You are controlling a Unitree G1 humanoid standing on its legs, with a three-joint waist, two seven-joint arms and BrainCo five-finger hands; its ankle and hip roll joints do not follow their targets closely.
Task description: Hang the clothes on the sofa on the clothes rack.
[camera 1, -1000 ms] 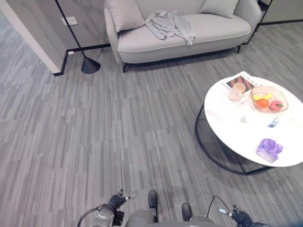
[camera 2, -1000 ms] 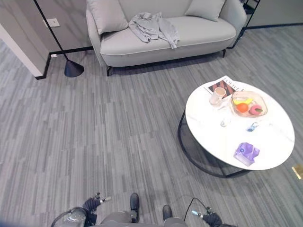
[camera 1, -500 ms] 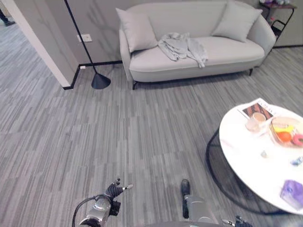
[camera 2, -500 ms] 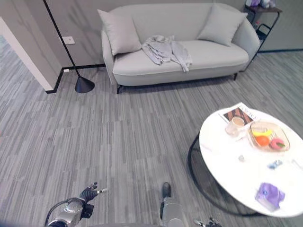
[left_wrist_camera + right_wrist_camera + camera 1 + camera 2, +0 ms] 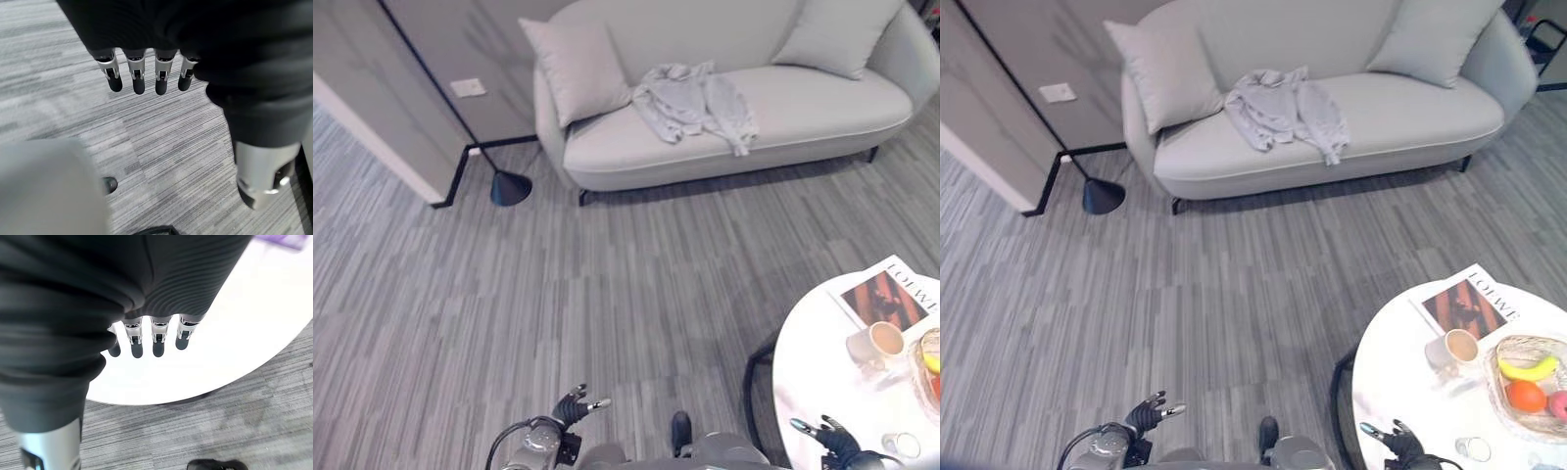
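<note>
**Garment untouched on the sofa; the whole task is ahead**

The grey garment (image 5: 693,101) lies crumpled on the seat of the light grey sofa (image 5: 822,122), left of the seat's middle and just beside the cushion (image 5: 576,69) that leans at the left end. One sleeve trails toward the seat's front edge. A second cushion (image 5: 843,34) sits at the right end, well apart from the garment.

Both robot hands are low and empty, far from the sofa with a wide stretch of striped grey floor (image 5: 558,294) between. The left robot hand (image 5: 579,403) hangs over the floor, its fingers (image 5: 138,78) straight and released, grasping nothing. The right robot hand (image 5: 1393,440) hangs over the near edge of the round white desk (image 5: 1396,367), its fingers (image 5: 157,338) likewise straight and loose, touching nothing (the desk carries a magazine (image 5: 1467,305), a cup (image 5: 1453,348) and a fruit bowl (image 5: 1533,378), none of them part of the job).

As I judge it, nothing is done yet: the approach to the sofa comes first, then picking up the garment, then carrying it to a rack and hanging it. A black floor lamp (image 5: 506,184) stands by the sofa's left end
</note>
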